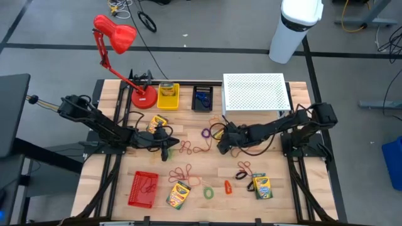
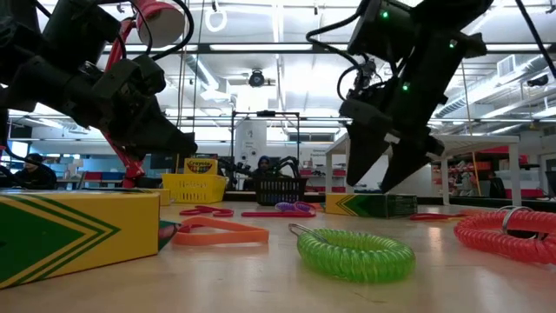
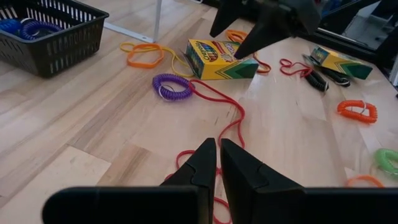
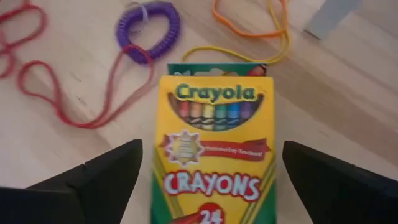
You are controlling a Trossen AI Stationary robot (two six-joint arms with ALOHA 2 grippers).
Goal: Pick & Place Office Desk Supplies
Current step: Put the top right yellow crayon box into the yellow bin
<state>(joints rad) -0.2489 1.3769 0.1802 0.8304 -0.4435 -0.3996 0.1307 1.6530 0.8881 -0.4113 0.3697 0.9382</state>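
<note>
Crayons are the target: the right gripper [image 4: 208, 171] is hanging at the middle of the high view with its 2 fingers spread wide, gripping nothing, straddling a crayon box [image 4: 214, 143] lying flat on the table [image 1: 276, 194]. The box's long axis is running between the fingers, lengthwise. The left gripper [image 3: 217, 165] is waiting left of centre, pinched shut and empty, above a red rubber band [image 3: 230, 118].

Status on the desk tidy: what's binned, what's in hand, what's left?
Done: a crayon box in the yellow bin, blue coils in the black basket, bands in the red tray.
In hand: right tool open, straddling a crayon box; left tool shut, empty.
Left: purple coil, green coil, loose red bands, other crayon boxes.
</note>
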